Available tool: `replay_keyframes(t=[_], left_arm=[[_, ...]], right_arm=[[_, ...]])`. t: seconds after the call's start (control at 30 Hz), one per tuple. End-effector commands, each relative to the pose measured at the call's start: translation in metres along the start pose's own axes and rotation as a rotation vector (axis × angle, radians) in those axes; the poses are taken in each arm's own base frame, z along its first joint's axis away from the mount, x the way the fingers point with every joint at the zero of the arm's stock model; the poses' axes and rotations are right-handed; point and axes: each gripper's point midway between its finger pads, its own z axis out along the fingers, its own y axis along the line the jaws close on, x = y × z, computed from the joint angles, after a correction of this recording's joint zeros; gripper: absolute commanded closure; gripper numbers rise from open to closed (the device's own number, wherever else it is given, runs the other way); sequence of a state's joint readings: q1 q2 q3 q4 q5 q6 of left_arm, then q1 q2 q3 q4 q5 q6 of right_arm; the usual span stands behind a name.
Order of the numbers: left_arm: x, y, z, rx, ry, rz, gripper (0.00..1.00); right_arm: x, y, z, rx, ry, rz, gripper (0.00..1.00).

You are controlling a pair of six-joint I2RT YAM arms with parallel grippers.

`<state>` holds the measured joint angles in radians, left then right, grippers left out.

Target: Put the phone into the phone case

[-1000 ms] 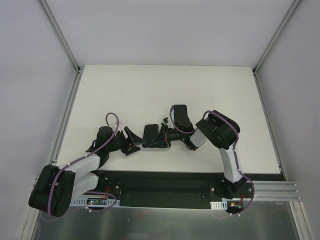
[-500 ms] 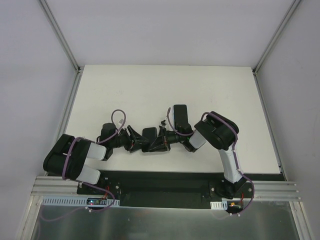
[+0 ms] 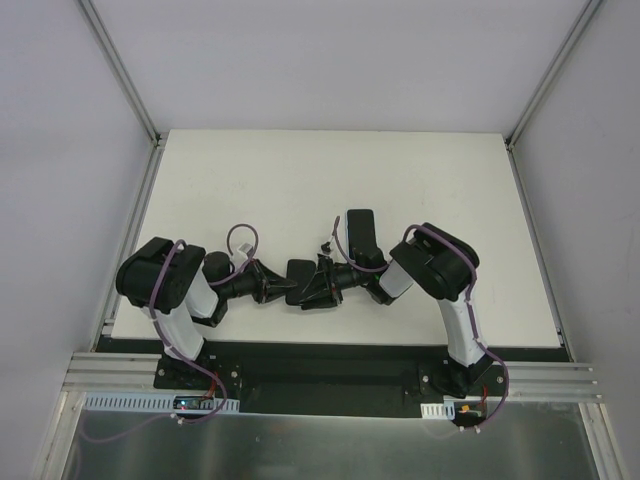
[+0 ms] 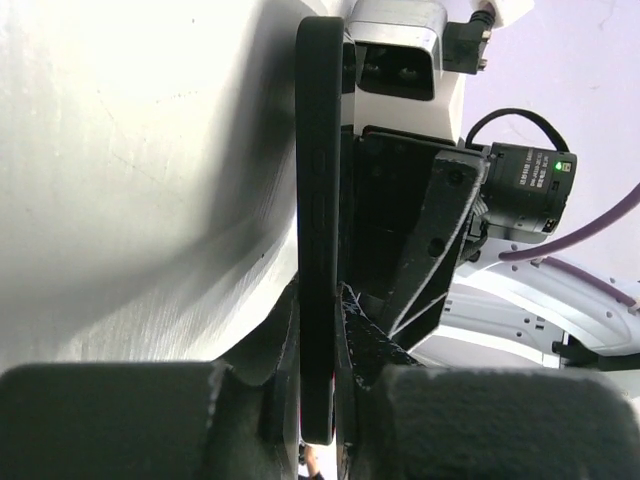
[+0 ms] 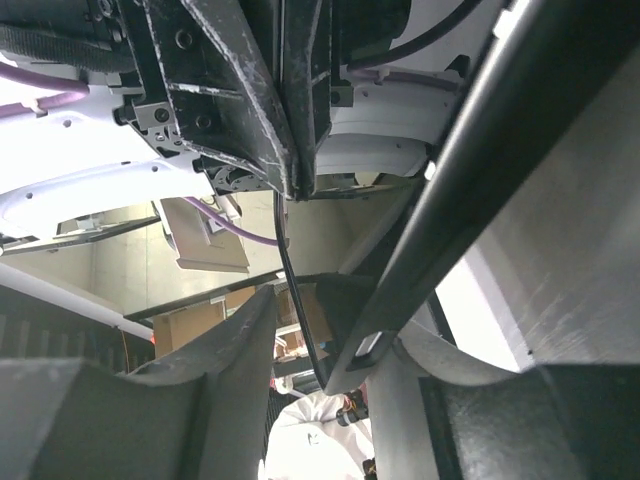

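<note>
**Two arms, grippers meeting nose to nose**

- Left arm (image 3: 165, 285): elbow folded high over its base, forearm reaching right, low and near level.
- Left gripper (image 3: 282, 289): jaws pinched tight on one end of a thin dark slab (image 4: 318, 200), which is held edge-on.
- Right arm (image 3: 440, 262): elbow raised, forearm reaching left.
- Right gripper (image 3: 318, 286): facing the left one, jaws apart. Its fingers (image 5: 150, 420) straddle the slab's other end, with a clear gap on one side.

Black slab (image 4: 320, 200) edge-on, upright, bottom end pinched btwn L gripper (image 4: 318, 385) fingers. R gripper (image 4: 410, 250) just right of slab; table (image 4: 130, 180) left of it.
</note>
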<state>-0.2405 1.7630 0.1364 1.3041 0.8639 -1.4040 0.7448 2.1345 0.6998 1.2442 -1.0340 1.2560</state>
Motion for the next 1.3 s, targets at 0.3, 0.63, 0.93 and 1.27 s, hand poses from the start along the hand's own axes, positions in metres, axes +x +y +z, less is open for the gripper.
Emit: replay_keyframes(t=[0.3,0.63,0.93,1.27], left_arm=[[0.041,-0.077,-0.024,0.309,0.116,0.556,1.00],[0.042,-0.067,-0.029,0.224,0.073,0.651,1.00],[0.043,-0.065,-0.029,0.196,0.084,0.574,1.00],[0.040,-0.072,-0.025,0.180,0.086,0.515,1.00]], right_arm=[[-0.022,0.094,-0.033,-0.233,-0.104,-0.361,0.38],[-0.051,0.121,-0.060,-0.272,-0.192,-0.381,0.52],[-0.060,0.133,-0.069,-0.287,-0.215,-0.425,0.76],[-0.056,0.132,-0.068,-0.282,-0.198,-0.459,0.78]])
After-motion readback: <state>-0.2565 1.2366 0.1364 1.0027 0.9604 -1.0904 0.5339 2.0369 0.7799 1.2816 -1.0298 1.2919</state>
